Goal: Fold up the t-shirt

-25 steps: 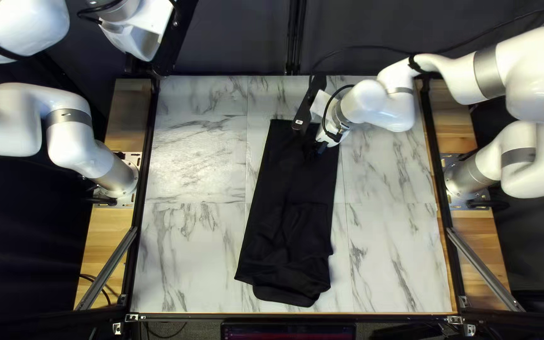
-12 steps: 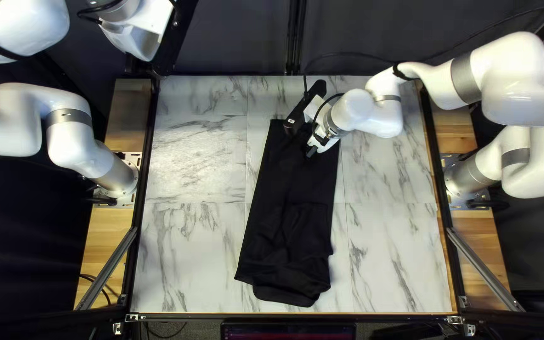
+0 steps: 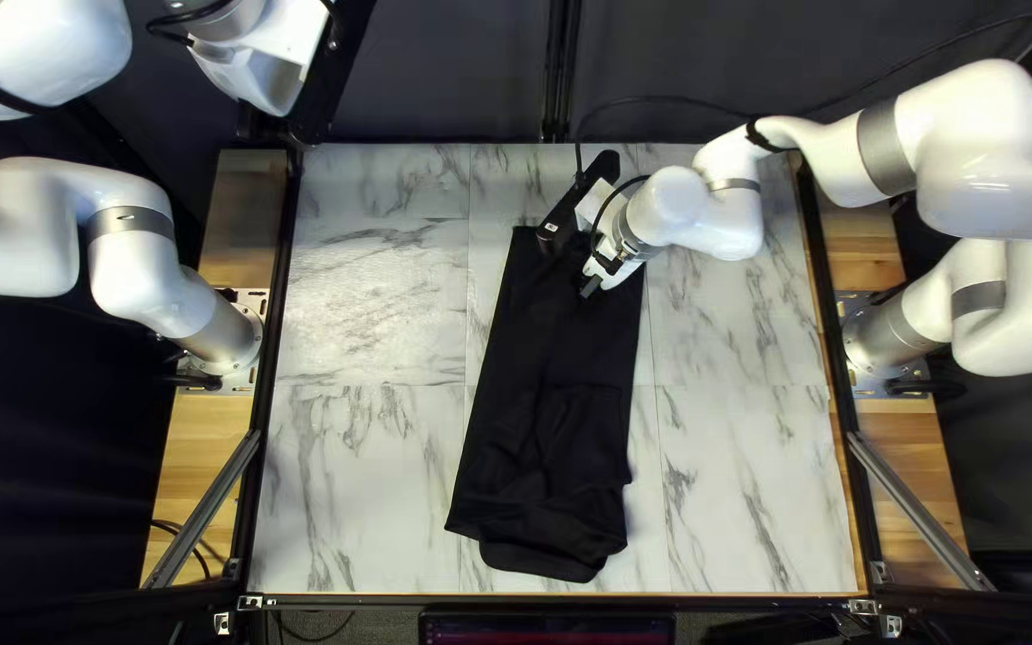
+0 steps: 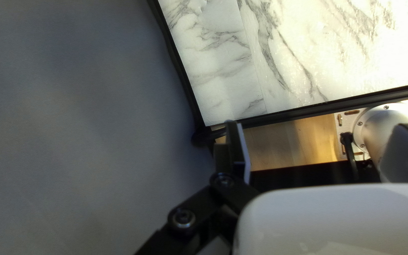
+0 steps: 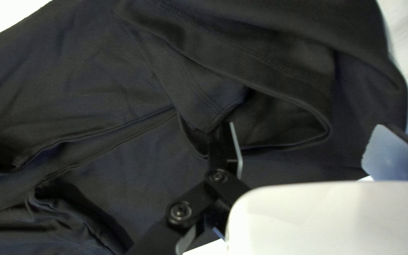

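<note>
Shifted since a second ago: right arm (image 3: 719, 215), wrist turned and eased a little leftward over the far end of the t-shirt (image 3: 540, 358); barely any change since the last half second, and none seen in the cloth

Well left of the t-shirt, raised past its far end: left gripper (image 4: 317, 125), fingers spread wide, empty. At the middle of the table (image 3: 373, 478): the t-shirt itself, in a long narrow strip, so probably partway folded, side folds likely made. Still to do, by the look of it: tidy the bunched layers at its near end, then shorten the strip end to end. At its far end: right gripper (image 5: 306, 126), fingers wide apart, clamped on nothing, one finger beside a hemmed opening (image 5: 284, 123); impossible to tell sleeve from neck

Left edge of the t-shirt fairly straight, with broad bare tabletop beside it; near edge rounded and uneven, with little room beyond; right edge stepped near its lower end, with open room beside it, though partly under the right arm farther up
</note>
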Controlling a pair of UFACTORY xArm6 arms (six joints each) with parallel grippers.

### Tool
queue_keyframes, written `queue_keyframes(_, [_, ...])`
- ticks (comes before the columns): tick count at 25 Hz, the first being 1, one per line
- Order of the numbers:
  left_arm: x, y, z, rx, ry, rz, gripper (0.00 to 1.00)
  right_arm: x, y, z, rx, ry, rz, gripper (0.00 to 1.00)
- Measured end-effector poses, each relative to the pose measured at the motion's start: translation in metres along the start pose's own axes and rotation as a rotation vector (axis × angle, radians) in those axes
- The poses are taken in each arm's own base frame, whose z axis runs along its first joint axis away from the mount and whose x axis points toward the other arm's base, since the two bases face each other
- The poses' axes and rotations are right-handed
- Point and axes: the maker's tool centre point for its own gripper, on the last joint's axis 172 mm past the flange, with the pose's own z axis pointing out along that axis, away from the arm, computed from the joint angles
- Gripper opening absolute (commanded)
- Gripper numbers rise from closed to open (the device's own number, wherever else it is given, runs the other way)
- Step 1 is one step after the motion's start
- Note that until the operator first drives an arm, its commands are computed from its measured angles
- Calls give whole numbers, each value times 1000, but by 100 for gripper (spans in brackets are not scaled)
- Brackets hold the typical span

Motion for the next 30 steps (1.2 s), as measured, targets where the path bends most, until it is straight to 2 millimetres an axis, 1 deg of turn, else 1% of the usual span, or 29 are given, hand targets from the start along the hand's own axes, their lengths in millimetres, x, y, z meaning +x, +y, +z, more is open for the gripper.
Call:
queue_keyframes(1, [0, 0, 0, 0, 0, 0, 100, -1, 0, 1, 0, -2, 1, 53])
queue_keyframes(2, [0, 0, 0, 0, 0, 0, 100, -1, 0, 2, -1, -3, 1, 19])
queue_keyframes(3, [0, 0, 0, 0, 0, 0, 100, -1, -1, 3, -1, -5, 1, 1])
queue_keyframes(4, [0, 0, 0, 0, 0, 0, 100, -1, -1, 3, -1, -5, 1, 0])
queue_keyframes(10, [0, 0, 0, 0, 0, 0, 100, -1, -3, 5, -1, -7, -2, 0])
queue_keyframes(16, [0, 0, 0, 0, 0, 0, 100, 7, -9, 5, 2, -1, -10, 0])
queue_keyframes(23, [0, 0, 0, 0, 0, 0, 100, 9, -18, -12, -4, 16, -16, 0])
queue_keyframes(30, [0, 0, 0, 0, 0, 0, 100, 3, -17, -36, -30, 15, -40, 0])
